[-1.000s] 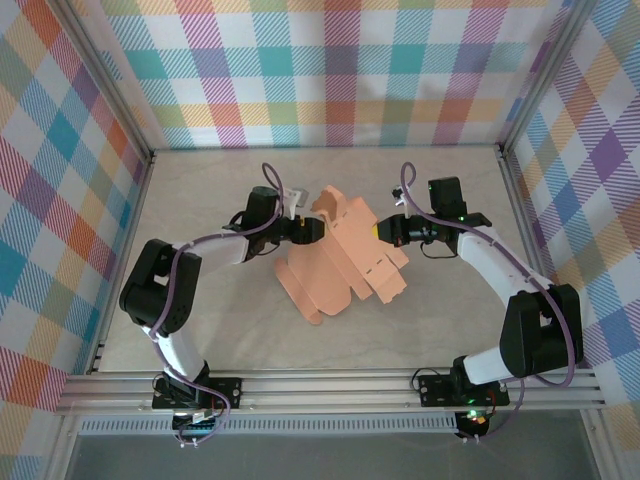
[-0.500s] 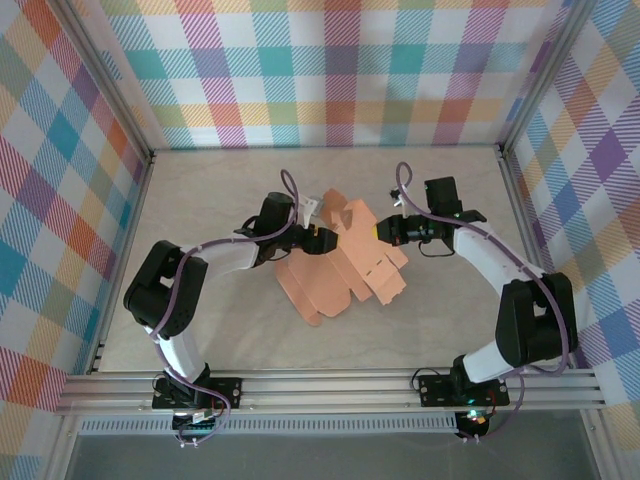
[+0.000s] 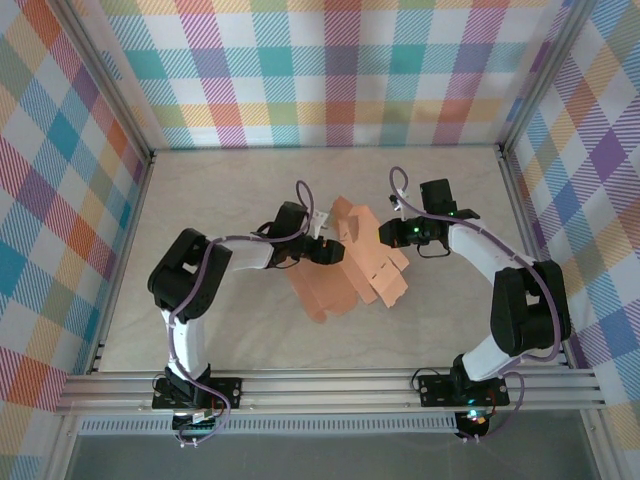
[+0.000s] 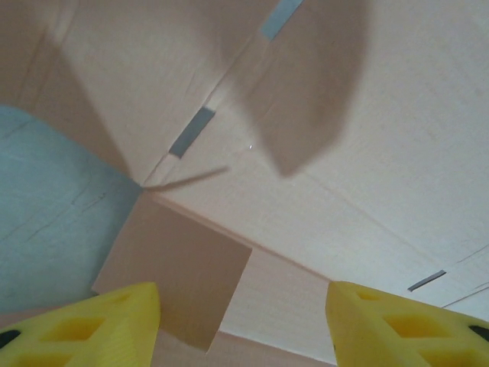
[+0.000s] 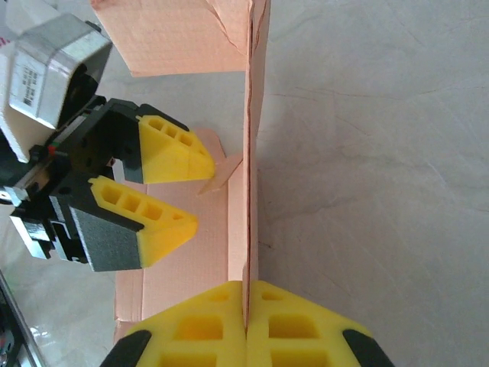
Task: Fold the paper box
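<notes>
The paper box (image 3: 355, 268) is a salmon-orange die-cut sheet, partly folded, lying mid-table. My right gripper (image 3: 386, 234) is shut on a raised side panel of it; in the right wrist view its yellow fingers (image 5: 248, 310) pinch the upright card edge (image 5: 250, 153). My left gripper (image 3: 328, 250) is open at the sheet's left side, its yellow fingertips (image 5: 200, 191) apart just above the flat panel near a small tab. Through the left wrist camera, pale card (image 4: 344, 176) with slots lies close in front of the spread fingertips (image 4: 243, 329), a small flap showing between them.
The beige table (image 3: 200, 200) is enclosed by plaid walls at the back and both sides. An aluminium rail (image 3: 330, 385) with both arm bases runs along the near edge. Bare table lies left, right and in front of the sheet.
My left gripper has moved right, onto the sheet's left part, staying open. My right gripper held its grip and moved down a little; the sheet shifted a little.
</notes>
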You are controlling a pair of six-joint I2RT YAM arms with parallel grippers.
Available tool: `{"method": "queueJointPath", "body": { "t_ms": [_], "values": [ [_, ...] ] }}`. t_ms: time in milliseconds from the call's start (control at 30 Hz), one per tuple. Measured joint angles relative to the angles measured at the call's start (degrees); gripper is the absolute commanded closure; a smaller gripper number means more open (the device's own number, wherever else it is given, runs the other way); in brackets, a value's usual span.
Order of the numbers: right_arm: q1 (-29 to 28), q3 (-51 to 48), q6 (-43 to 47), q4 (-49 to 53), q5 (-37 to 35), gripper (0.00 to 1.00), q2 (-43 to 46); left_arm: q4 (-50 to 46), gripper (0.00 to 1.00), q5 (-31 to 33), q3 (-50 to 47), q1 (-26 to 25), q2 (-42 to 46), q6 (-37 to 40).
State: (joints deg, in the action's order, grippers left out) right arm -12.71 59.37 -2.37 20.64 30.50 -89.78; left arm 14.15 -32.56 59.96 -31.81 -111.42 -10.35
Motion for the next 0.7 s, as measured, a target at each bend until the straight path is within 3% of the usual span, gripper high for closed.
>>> {"method": "queueJointPath", "body": {
  "t_ms": [367,700],
  "values": [
    [-0.6,0.2,0.8,0.3,-2.2,1.0,-0.7,0.9,0.47,0.6,5.9,-1.0,-6.1,-6.1],
    [-3.1,2.6,2.6,2.4,-8.2,1.0,-1.0,-12.1,0.46,12.0,13.6,-4.4,-7.1,-5.2]
  ]
}}
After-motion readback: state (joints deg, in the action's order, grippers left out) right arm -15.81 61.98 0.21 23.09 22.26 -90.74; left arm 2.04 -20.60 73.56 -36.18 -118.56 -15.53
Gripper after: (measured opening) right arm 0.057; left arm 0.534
